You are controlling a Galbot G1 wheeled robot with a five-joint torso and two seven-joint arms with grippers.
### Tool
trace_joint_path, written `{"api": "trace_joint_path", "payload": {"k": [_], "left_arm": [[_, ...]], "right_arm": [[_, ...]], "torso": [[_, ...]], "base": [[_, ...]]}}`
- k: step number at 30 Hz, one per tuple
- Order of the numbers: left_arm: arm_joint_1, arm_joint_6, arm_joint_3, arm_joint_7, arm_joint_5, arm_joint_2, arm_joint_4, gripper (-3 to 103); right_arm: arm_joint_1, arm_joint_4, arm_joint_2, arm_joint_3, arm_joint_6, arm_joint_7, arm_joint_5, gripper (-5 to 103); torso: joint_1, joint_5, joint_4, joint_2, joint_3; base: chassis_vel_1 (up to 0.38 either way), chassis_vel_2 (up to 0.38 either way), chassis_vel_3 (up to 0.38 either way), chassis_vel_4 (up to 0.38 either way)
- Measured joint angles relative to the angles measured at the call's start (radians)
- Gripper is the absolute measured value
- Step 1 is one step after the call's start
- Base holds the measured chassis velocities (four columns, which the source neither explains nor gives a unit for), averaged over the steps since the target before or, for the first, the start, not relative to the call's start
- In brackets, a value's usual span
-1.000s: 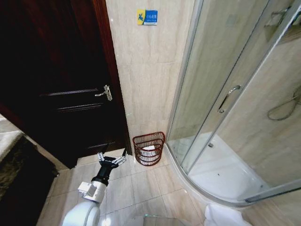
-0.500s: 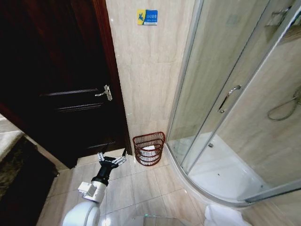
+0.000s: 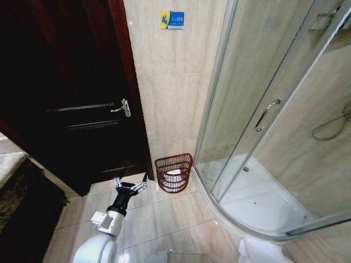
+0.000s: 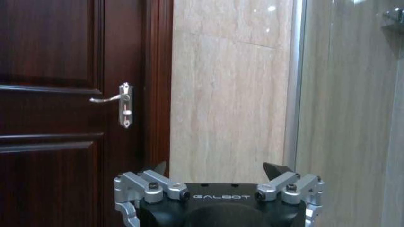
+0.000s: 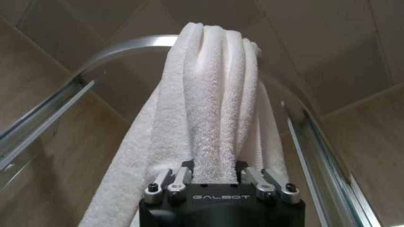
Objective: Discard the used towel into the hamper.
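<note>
The hamper (image 3: pixel 174 172), a small reddish-brown lattice basket, stands on the floor against the beige wall, between the dark door and the shower cabin; something white lies inside it. My left gripper (image 3: pixel 130 186) hovers high over the tiles just left of the hamper, open and empty; in the left wrist view the left gripper (image 4: pixel 218 170) faces the wall beside the door. My right gripper (image 5: pixel 215 174) is closing on the white towel (image 5: pixel 208 94), whose folds hang bunched from the shower's curved rail down to the jaws. White towel cloth (image 3: pixel 258 252) shows at the head view's bottom edge.
A dark wooden door (image 3: pixel 71 98) with a metal handle (image 3: pixel 124 108) is on the left. The glass shower cabin (image 3: pixel 274 126) with its raised white tray (image 3: pixel 258 203) fills the right. Beige floor tiles (image 3: pixel 164 219) lie open in front of the hamper.
</note>
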Motion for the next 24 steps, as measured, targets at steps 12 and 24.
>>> {"api": "trace_joint_path", "payload": {"k": [12,24], "left_arm": [[0.000,0.000,0.000,0.000,0.000,0.000,0.000,100],[0.000,0.000,0.000,0.000,0.000,0.000,0.000,100]], "right_arm": [[0.000,0.006,0.001,0.000,0.004,0.001,0.000,12],[0.000,0.010,-0.008,-0.001,0.009,0.000,0.006,12]], "torso": [[0.000,0.0000,0.0001,0.000,0.000],[0.000,0.0000,0.0000,0.000,0.000]], "base": [[0.000,0.000,0.000,0.000],[0.000,0.000,0.000,0.000]]}}
